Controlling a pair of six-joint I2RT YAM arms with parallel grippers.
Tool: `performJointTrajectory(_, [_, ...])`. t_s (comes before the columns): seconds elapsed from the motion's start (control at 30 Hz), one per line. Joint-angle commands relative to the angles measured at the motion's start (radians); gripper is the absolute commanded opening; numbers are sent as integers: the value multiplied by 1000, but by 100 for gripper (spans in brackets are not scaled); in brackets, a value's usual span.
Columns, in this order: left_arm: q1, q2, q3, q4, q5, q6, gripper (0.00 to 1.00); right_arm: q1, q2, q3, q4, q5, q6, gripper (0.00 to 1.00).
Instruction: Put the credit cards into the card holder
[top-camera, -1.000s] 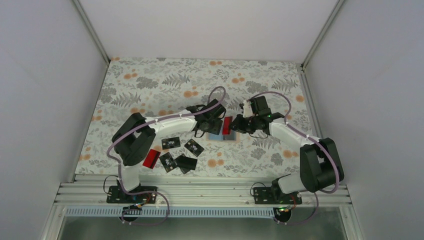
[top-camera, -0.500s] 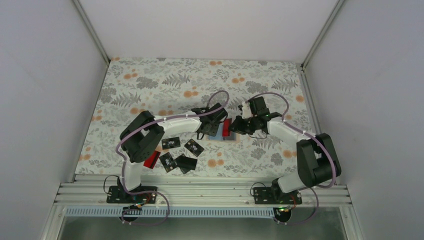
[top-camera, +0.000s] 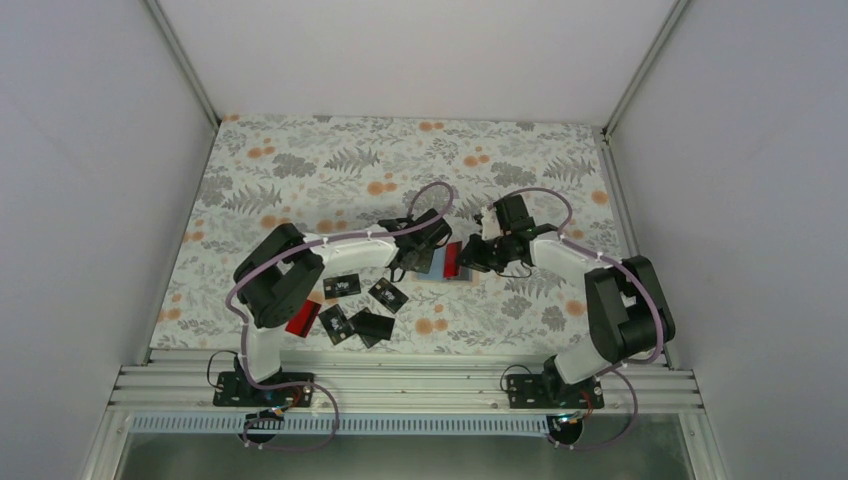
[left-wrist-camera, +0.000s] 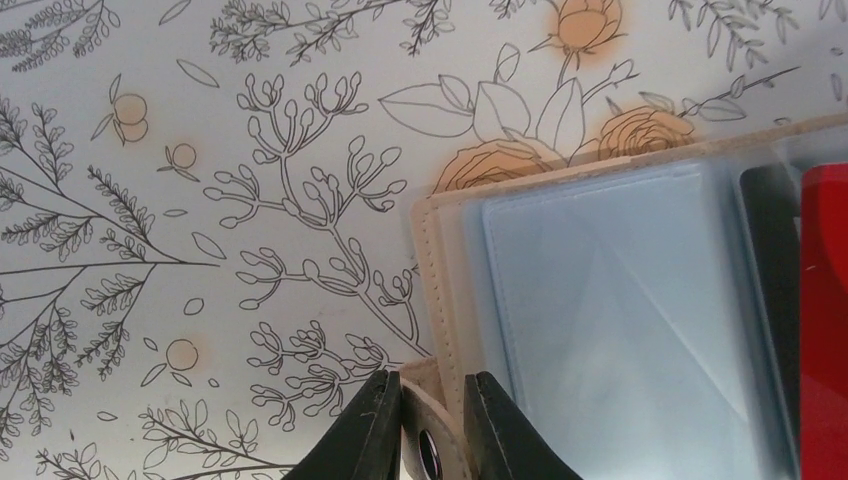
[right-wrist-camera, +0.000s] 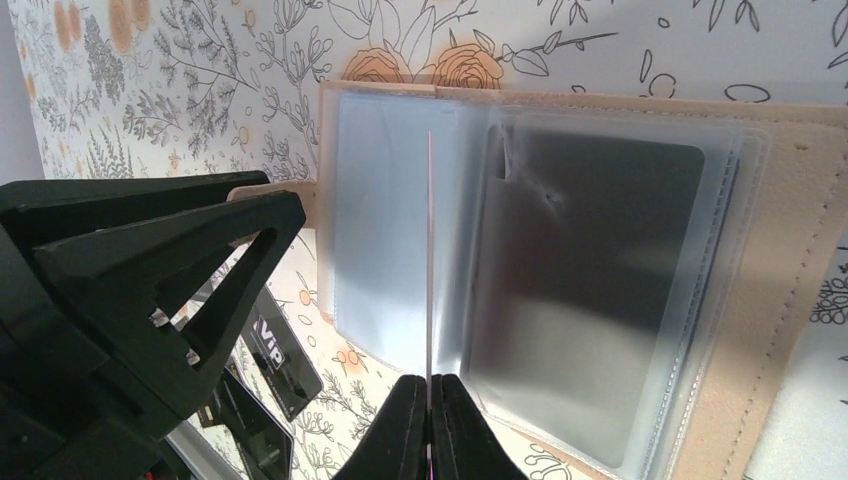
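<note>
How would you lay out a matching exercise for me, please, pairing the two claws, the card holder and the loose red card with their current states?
Column one:
1. left claw
2. right claw
3. card holder
4. loose red card

Column two:
A. lying flat beside the black cards
B. spread open on the table
C. shut on the other red card
D. pinching the holder's snap tab

Pairs: 1-D, 2-C, 3-B, 4-A.

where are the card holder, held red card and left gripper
card holder (right-wrist-camera: 788, 185), right wrist view, tan cover
red card (left-wrist-camera: 825, 330), left wrist view, its face
left gripper (left-wrist-camera: 433, 395), left wrist view, between fingertips
</note>
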Motion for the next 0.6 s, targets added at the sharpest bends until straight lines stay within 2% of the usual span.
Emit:
performJointTrajectory(0.0, [-5, -22, -26, 25, -7, -25, 17, -8, 20, 19, 24, 0, -5, 4])
performJointTrajectory(0.57, [-3, -19, -55, 30, -2, -36, 17, -22, 57, 2, 78, -21, 34, 4])
